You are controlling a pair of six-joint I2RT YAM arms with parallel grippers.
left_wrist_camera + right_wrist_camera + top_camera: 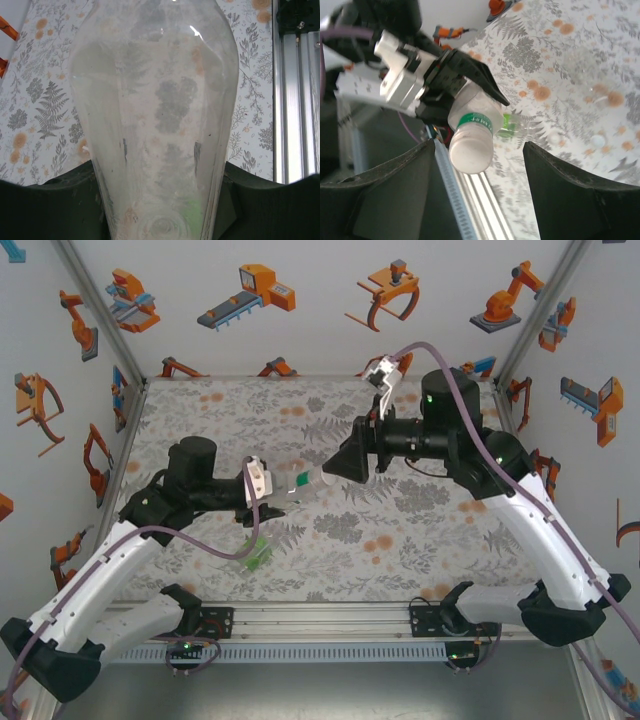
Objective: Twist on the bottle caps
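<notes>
**A:** Left gripper (262, 492), what is it doing?

**B:** It is clamped on the clear bottle (303, 483), held sideways above the table (430, 535) with the neck pointing toward the right arm. From the left wrist camera, the bottle's body sits between the two fingers (50, 210).

**A:** And the right gripper (335, 468)?

**B:** Its jaws stand apart. In its own wrist camera the fingers (575, 190) sit on either side of the bottle's end. There is a gap on both sides and they touch nothing.

**A:** Is a cap on that bottle?

**B:** A white cap (470, 150) sits on the neck end, with a green band (476, 120) just behind it. I cannot tell how far it is turned on.

**A:** Any other bottles?

**B:** A green bottle (258, 552) lies on its side on the table near the front edge, below the left gripper. A small pale round thing (596, 140) lies on the cloth well off to the side, but it is too blurred to name
</notes>
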